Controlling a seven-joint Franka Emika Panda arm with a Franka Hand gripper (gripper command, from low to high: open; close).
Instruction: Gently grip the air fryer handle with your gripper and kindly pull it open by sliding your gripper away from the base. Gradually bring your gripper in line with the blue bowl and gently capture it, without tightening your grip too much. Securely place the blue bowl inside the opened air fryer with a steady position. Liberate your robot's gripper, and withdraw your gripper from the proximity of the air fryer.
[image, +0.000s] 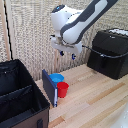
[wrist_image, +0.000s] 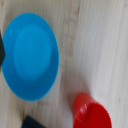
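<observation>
The blue bowl (image: 56, 78) sits on the wooden table, near but clearly apart from a red cup (image: 62, 89). My gripper (image: 68, 54) hangs high above the bowl, fingers pointing down, open and holding nothing. In the wrist view the blue bowl (wrist_image: 31, 55) lies straight below, empty, with the red cup (wrist_image: 91, 112) beside it. The black air fryer (image: 109, 52) stands at the exterior view's right, well away from the gripper. Its drawer front looks flush with the body, and the air fryer handle (image: 104, 60) is a small dark bar on it.
A black fabric bin (image: 17, 95) fills the exterior view's left. A dark blue flat panel (image: 50, 87) stands upright between the bin and the bowl. A cable runs across the air fryer's front. Behind the wooden table (image: 95, 100) is a woven wall.
</observation>
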